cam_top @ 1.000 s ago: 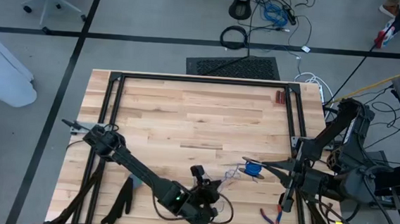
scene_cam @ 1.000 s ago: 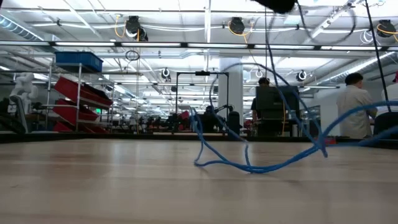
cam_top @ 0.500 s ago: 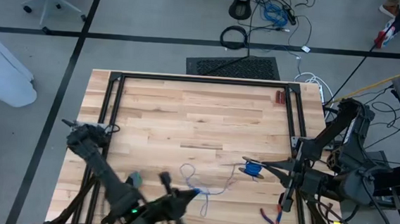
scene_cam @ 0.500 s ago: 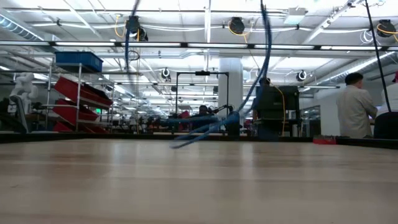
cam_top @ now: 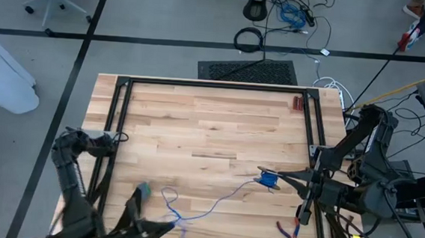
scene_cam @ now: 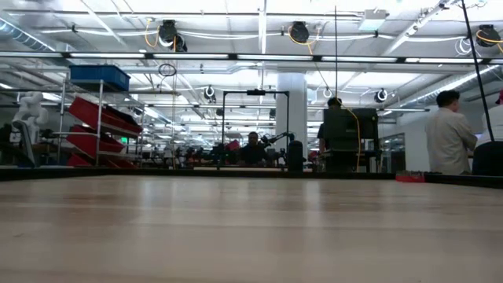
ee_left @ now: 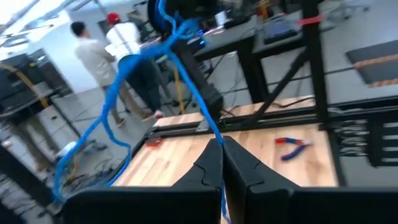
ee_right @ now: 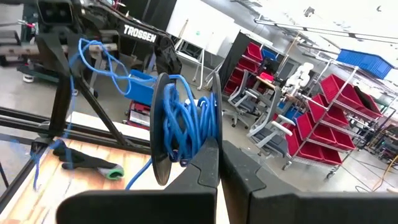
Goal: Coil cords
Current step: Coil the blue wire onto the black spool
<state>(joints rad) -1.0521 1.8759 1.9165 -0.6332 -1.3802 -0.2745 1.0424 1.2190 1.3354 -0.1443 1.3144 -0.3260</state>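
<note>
The blue cord [cam_top: 214,202] runs from a small reel [ee_right: 183,124], wound between dark discs, across the table's near part to my left gripper [cam_top: 167,225]. My left gripper [ee_left: 222,146] is shut on the cord near the table's near left edge. A loose loop [cam_top: 166,196] of the cord hangs beside it. My right gripper [cam_top: 277,180] stands at the near right and is shut [ee_right: 217,149] on the reel. The low view shows no cord. My left gripper pinches a single strand of the cord [ee_left: 214,132] between its two fingertips, its fingers about level. From the fingers the cord rises toward the reel, and a slack loop [ee_left: 106,124] hangs off to one side. My right gripper pinches the reel at the part of its wound rim [ee_right: 198,152] nearest the fingers, coming level from the table's right. The reel stands on edge, lifted clear of the table, and the cord leaves it toward the left.
Red-handled pliers [cam_top: 289,231] lie near the table's near right corner. A dark glove with a green cuff [cam_top: 141,192] lies at the near left. A small brown block [cam_top: 297,103] sits at the far right. Black frame rails [cam_top: 215,85] border the table.
My left gripper, shut on the cord, has gone up and toward the table's near left corner. The cord's slack, which lay looped on the table, has been drawn out leftward and lifted out of the low view. The reel has stayed where it was.
</note>
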